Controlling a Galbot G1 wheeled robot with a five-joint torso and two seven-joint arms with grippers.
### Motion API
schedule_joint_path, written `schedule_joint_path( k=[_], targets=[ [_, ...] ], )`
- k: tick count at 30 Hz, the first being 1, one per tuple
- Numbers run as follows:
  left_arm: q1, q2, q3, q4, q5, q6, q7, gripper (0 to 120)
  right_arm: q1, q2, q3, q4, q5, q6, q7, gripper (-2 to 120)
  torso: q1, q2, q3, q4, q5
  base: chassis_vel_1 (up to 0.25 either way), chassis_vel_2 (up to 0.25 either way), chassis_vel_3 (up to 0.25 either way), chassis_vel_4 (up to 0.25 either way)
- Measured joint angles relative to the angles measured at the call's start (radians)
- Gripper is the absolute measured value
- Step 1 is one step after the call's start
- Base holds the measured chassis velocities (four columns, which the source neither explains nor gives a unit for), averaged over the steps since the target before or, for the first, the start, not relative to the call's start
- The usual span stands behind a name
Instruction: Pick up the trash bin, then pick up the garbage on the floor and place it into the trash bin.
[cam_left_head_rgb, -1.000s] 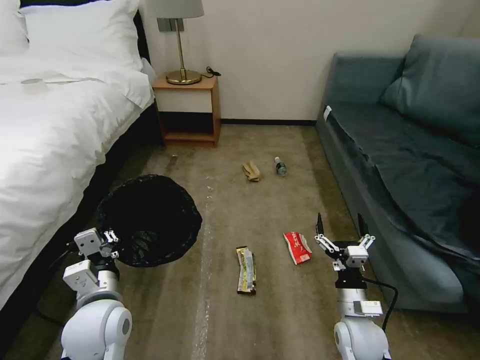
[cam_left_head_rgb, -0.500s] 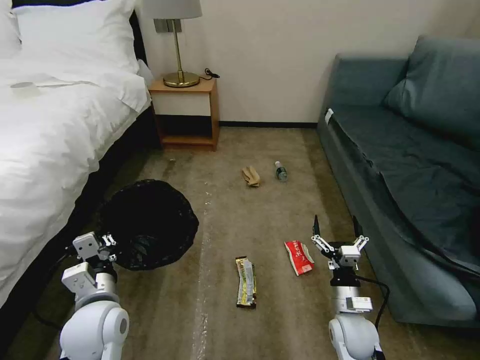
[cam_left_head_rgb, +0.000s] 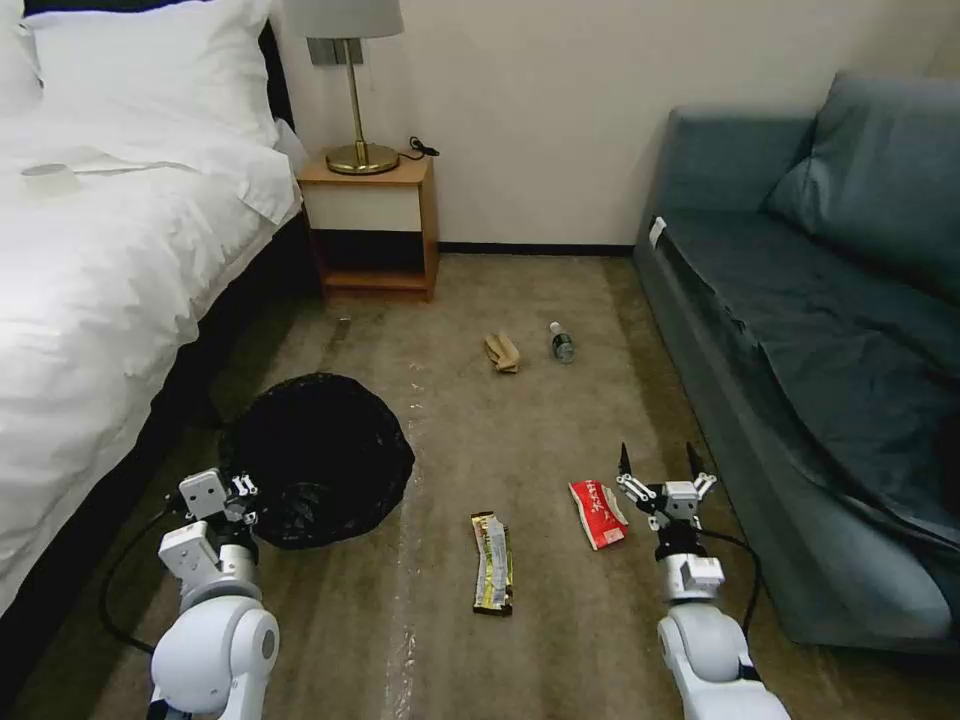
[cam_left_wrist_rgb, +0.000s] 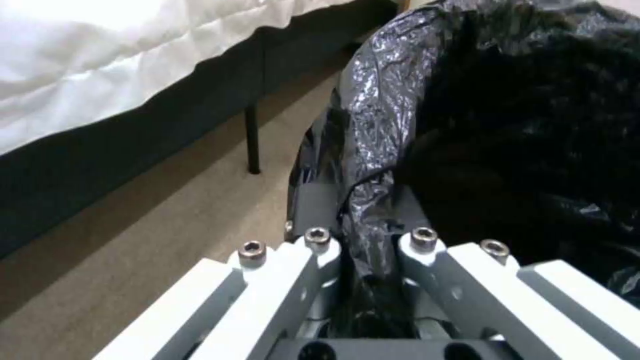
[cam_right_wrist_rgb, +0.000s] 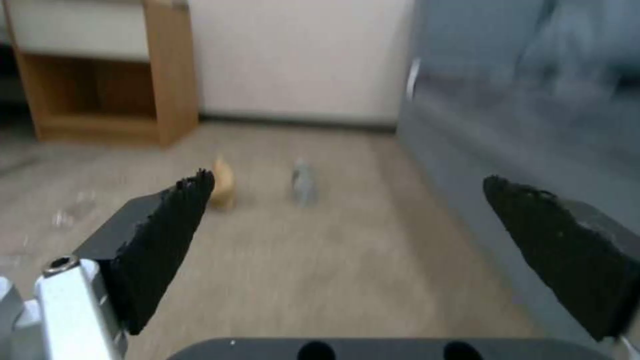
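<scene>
Round trash bin (cam_left_head_rgb: 320, 462), black crinkly bag over rim: clamped by left gripper (cam_left_wrist_rgb: 363, 240), now lowered a little. Right gripper (cam_left_head_rgb: 656, 468), wide open, empty, lowered beside red snack packet (cam_left_head_rgb: 598, 514); collection pending.

The tan carpeted floor (cam_left_head_rgb: 520, 420) runs between the bed and the sofa. On it lie a gold-brown bar wrapper (cam_left_head_rgb: 492, 562) and, just to its right, a red snack packet (cam_left_head_rgb: 598, 513). Farther off, near the bedside cabinet, a crumpled tan paper piece (cam_left_head_rgb: 502, 352) and a small clear bottle (cam_left_head_rgb: 562, 342) lie close together.
</scene>
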Motion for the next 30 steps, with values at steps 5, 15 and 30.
schedule_joint_path(
  k=[5, 15, 30],
  targets=[
    [0.002, -0.003, -0.001, 0.000, 0.006, -0.001, -0.005, 4, 0.081, -0.041, -0.071, -0.102, 0.131, -0.092, -0.001, 100, 0.000, 0.000, 0.000, 0.0001, -0.0003, 0.000, 0.000, 0.000, 0.000],
    [-0.010, -0.002, -0.001, 0.007, 0.015, 0.004, -0.017, 4, 0.221, -0.037, -0.160, -0.476, 0.141, -0.078, -0.134, 100, 0.000, 0.000, 0.000, 0.0000, -0.0001, 0.000, 0.000, 0.000, 0.000],
    [-0.014, -0.006, -0.001, 0.010, 0.024, 0.007, -0.021, 4, 0.393, 0.003, -0.136, -0.782, 0.048, -0.003, -0.191, 100, 0.000, 0.000, 0.000, 0.0002, -0.0005, 0.000, 0.000, 0.000, 0.000]
  ],
)
